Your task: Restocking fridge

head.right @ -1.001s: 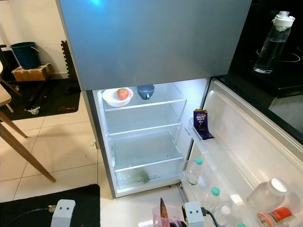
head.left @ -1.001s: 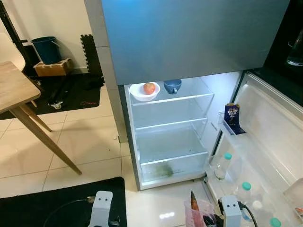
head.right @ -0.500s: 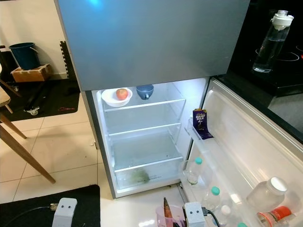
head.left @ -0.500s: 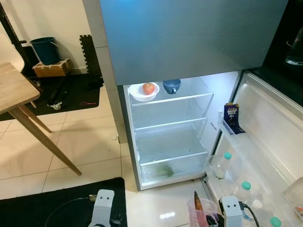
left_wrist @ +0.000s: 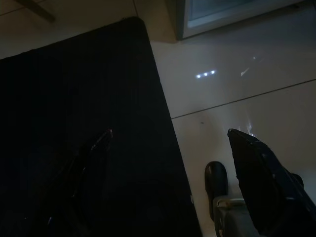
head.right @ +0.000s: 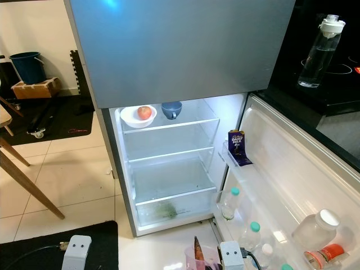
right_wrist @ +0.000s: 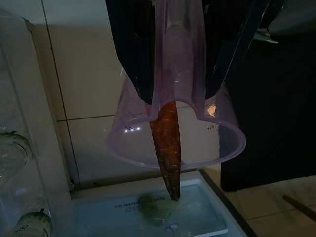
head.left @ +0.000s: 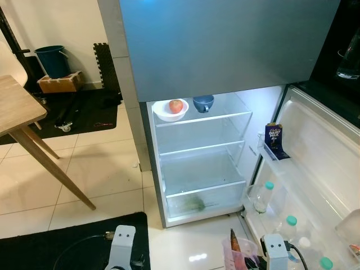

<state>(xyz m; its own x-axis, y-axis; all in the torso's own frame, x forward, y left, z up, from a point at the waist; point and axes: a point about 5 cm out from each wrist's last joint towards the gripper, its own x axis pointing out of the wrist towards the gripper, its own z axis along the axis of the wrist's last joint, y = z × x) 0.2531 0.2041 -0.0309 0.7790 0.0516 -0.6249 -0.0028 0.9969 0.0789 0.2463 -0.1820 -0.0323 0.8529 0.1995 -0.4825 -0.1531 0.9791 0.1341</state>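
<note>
Place: home kitchen | Evidence: open fridge (head.right: 169, 163) holding food, black cooktop counter (head.right: 329, 84) beside it, tiled floor (head.left: 101, 174), wooden table (head.left: 22, 112) nearby

Silver wrist blocks w/ screws, black cable (head.left: 296, 251), black pincer fingers (left_wrist: 261, 173).

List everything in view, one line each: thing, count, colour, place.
fridge: one, grey, lower door open, straight ahead
bowl: one, white, top shelf, holding a red apple
cup: one, blue, top shelf beside the bowl
chocolate bar: one, purple, upper door rack
capped bottles: several, clear with green caps, lower door rack
jar: one, clear, white lid, door rack
water bottle: one, clear, dark counter on the right
bucket: one, blue, by the wall
table: one, wooden, on the left
mats: two, black, on the floor
jug: one, clear purple, with a carrot inside
right gripper: shut on jug
left gripper: open, over mat
</note>
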